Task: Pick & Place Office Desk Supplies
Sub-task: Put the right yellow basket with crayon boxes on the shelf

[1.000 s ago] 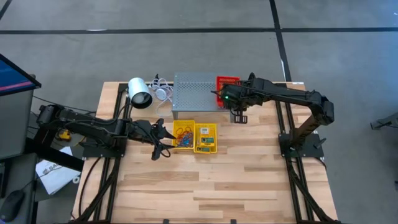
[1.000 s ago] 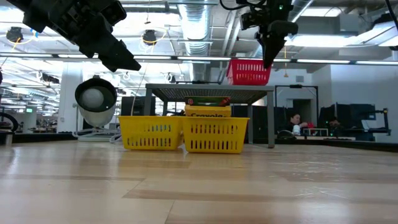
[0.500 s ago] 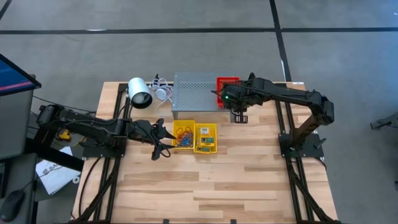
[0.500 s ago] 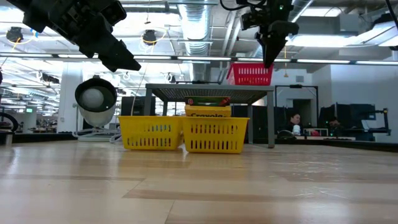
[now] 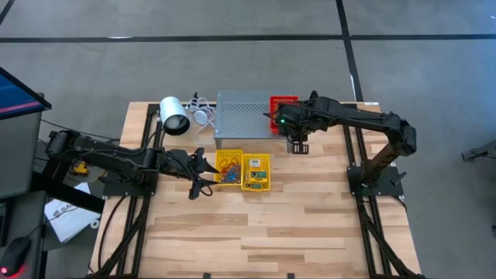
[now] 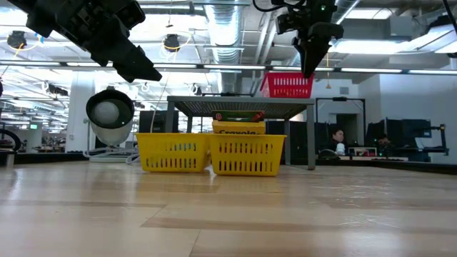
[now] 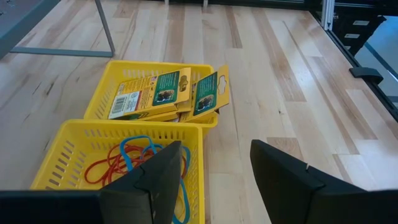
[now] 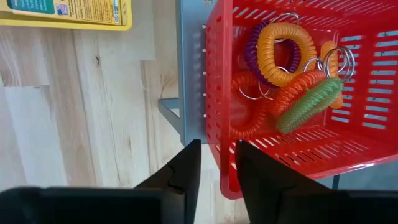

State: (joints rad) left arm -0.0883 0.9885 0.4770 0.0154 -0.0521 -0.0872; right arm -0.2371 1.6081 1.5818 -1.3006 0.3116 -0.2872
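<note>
A red basket (image 8: 348,134) holding orange, purple and green coiled rings (image 8: 292,68) stands on the right end of the grey perforated stand (image 5: 242,116). My right gripper (image 8: 217,149) hangs over the basket's near right corner, pointing steeply down. It is open, with one finger outside the red wall and one inside, and a gap shows on both sides. In front of the stand, two yellow baskets sit on the table. One holds crayon boxes (image 7: 165,93), the other rubber bands (image 7: 124,165). My left gripper (image 7: 216,149) hovers open just left of them.
A white cylindrical lamp (image 5: 174,116) lies at the far left of the table, next to the stand, with cables behind it. The near half of the wooden table (image 5: 271,232) is bare boards. The arms' frames run along the left and right edges.
The red basket has shifted slightly on the stand's top and now sits level there. My right gripper has stayed over the basket's corner.
</note>
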